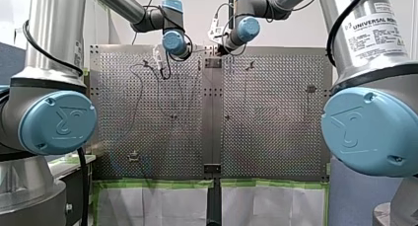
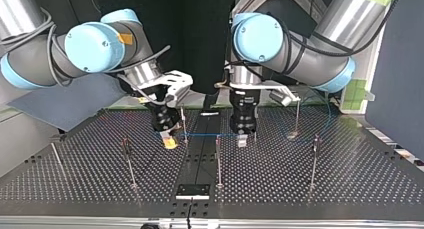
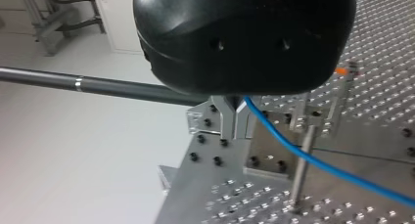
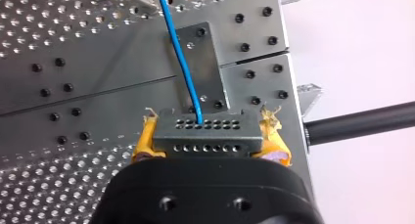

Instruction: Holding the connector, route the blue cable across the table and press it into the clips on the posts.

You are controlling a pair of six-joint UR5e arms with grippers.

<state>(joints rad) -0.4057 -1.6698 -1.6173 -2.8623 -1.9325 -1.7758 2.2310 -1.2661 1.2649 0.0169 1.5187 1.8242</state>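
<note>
The black body of my left gripper [image 3: 236, 122] hides most of its metal fingers. The tips that show sit pressed together on the blue cable [image 3: 313, 160]. My right gripper [image 4: 208, 142] pinches the grey connector [image 4: 205, 132] between frayed yellow pads [image 4: 145, 143], and the cable leads out ahead of it. On the perforated metal table [image 2: 350, 169] stand thin posts [image 2: 218, 159]. In the top view the cable runs level between both grippers.

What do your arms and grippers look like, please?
Both arms are silver tubes with light-blue joint caps bearing a logo; my right arm carries a Universal Robots label, my left arm a black cable. My left gripper is black with metal fingers; my right gripper is black with frayed yellow pads.
</note>
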